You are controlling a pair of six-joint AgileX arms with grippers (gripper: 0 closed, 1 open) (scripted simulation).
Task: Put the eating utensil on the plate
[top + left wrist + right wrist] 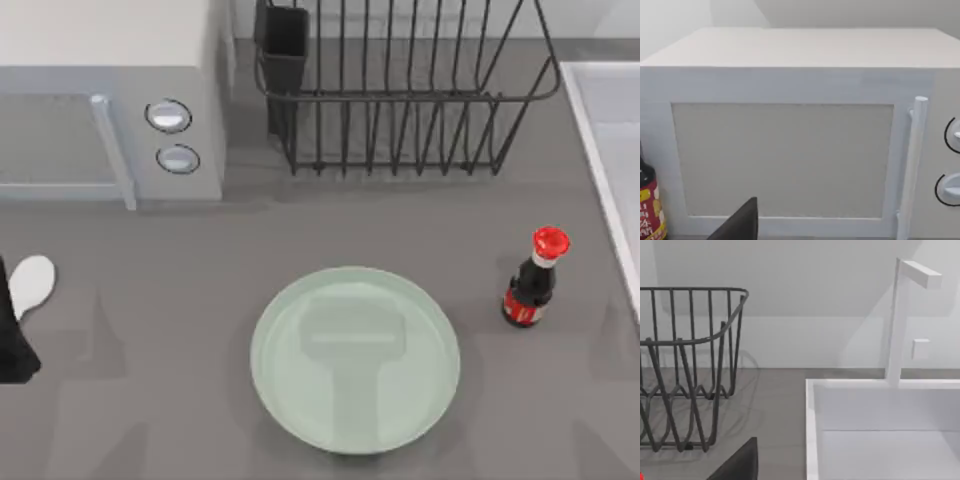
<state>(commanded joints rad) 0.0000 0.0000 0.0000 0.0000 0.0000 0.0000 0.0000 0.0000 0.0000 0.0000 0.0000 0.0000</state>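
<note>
White spoon (30,282) lies far left of the green plate (355,360); hand state unclear.

A grey tabletop (150,420) carries a white microwave (110,100) at back left, beside a dark wire rack (400,90). A white sink (880,430) with its faucet (900,320) sits at right, before a pale wall (805,300).

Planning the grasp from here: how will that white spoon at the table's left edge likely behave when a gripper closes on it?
The spoon looks rigid and light, so it should lift without flexing. Its smooth glossy bowl suggests that pads could slip there. Lying flat on the table, it may skid sideways rather than roll if nudged. Its handle is hidden behind a dark arm part.
</note>
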